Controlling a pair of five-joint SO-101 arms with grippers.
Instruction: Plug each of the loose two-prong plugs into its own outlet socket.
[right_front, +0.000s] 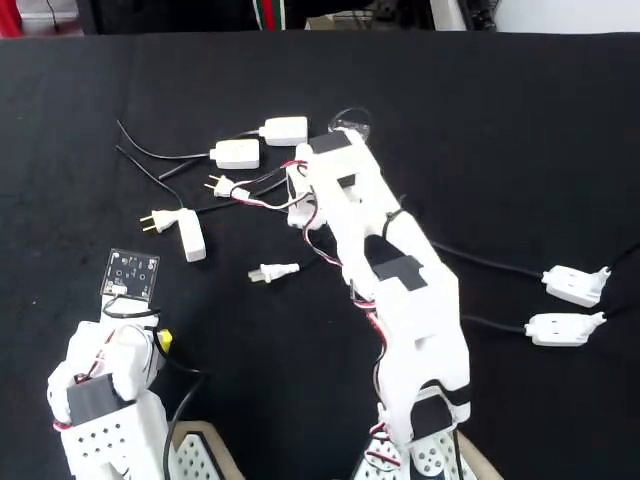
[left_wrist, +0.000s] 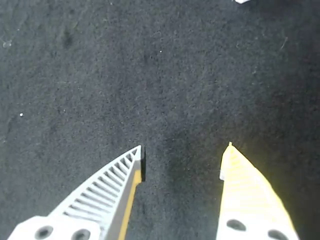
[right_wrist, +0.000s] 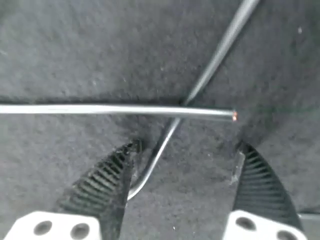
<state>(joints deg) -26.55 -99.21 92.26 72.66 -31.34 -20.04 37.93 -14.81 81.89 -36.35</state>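
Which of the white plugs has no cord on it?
None: the small plug lying alone mid-table and the other two plugs, farther back, trail black cords.

Looks steeply down from a fixed perch high over the black table (right_front: 520, 120), from the arms' own side: bases at the near edge, far edge along the top. Takes in the left arm (right_front: 105, 400) and the right arm (right_front: 400, 290) together. From the left wrist, peers down past the left gripper (left_wrist: 184, 146) at cloth close below. From the right wrist, sits nearer still, facing past the right gripper (right_wrist: 188, 145) onto two crossing cables (right_wrist: 115, 110). Shares with the high view only the patch of table under each arm's tip.
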